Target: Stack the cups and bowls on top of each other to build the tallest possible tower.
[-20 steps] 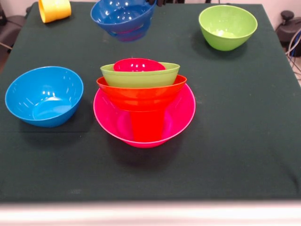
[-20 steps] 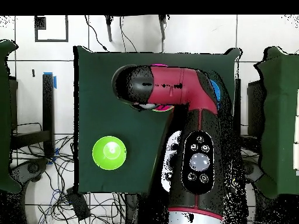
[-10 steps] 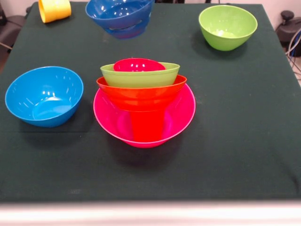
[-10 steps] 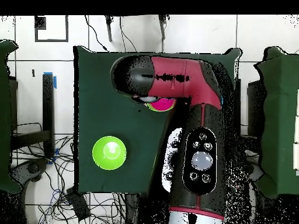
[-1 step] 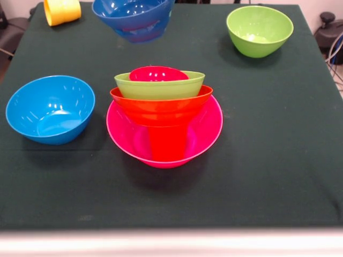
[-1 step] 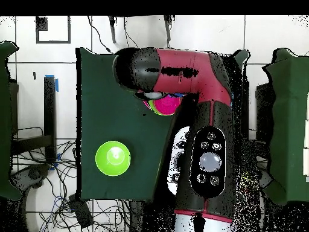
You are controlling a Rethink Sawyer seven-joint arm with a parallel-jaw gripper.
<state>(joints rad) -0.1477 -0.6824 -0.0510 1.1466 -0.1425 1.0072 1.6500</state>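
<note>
The tower stands mid-table: a wide pink bowl (image 5: 206, 131) holds a red cup (image 5: 167, 143), with an orange bowl (image 5: 161, 110), a lime green bowl (image 5: 159, 87) and a small red bowl (image 5: 158, 74) piled over it. A dark blue bowl (image 5: 133, 19) hangs tilted in the air behind the tower, at the picture's top edge. The gripper holding it is cut off above that edge. In the overhead view the arm (image 6: 181, 72) covers the gripper and most of the tower (image 6: 166, 106).
A light blue bowl (image 5: 51, 108) sits left of the tower. A second lime green bowl (image 5: 259, 30) stands at the far right, also seen from above (image 6: 113, 158). A yellow cup (image 5: 62, 10) lies at the far left corner.
The dark blue bowl has drifted left and slightly up in the front view. In the overhead view the arm has swung further from its base, uncovering more of the tower.
</note>
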